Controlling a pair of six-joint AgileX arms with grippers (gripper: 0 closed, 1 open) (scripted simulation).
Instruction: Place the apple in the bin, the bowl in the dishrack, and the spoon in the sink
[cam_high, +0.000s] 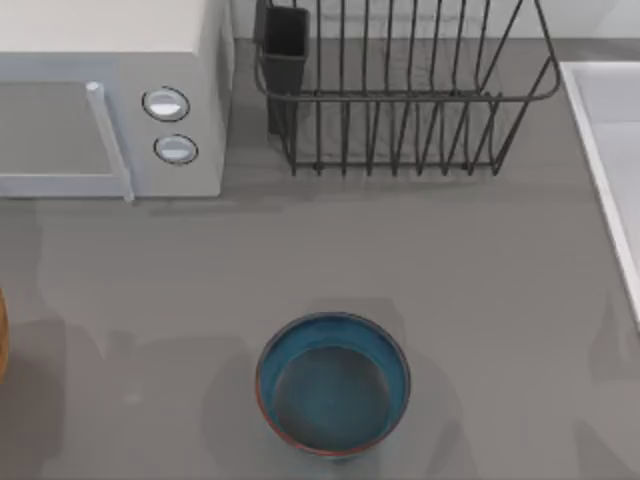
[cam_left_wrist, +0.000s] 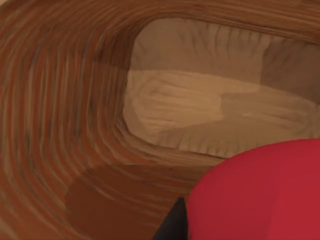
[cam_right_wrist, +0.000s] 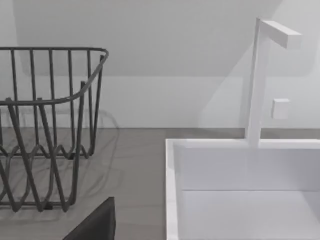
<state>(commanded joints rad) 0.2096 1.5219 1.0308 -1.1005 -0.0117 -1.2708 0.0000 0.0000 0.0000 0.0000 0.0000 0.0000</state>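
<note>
The red apple hangs close to the camera over the inside of the brown woven bin. My left gripper is shut on it, with one dark fingertip against the apple's side. The bin's edge also shows at the table's far left. The blue bowl stands upright and empty near the front middle. The dark wire dishrack is at the back centre, the white sink at the right. A dark part of my right gripper hovers between the dishrack and the sink. The spoon is out of view.
A white microwave with two round knobs stands at the back left. The dishrack's utensil cup is at its left corner. A white tap rises behind the sink.
</note>
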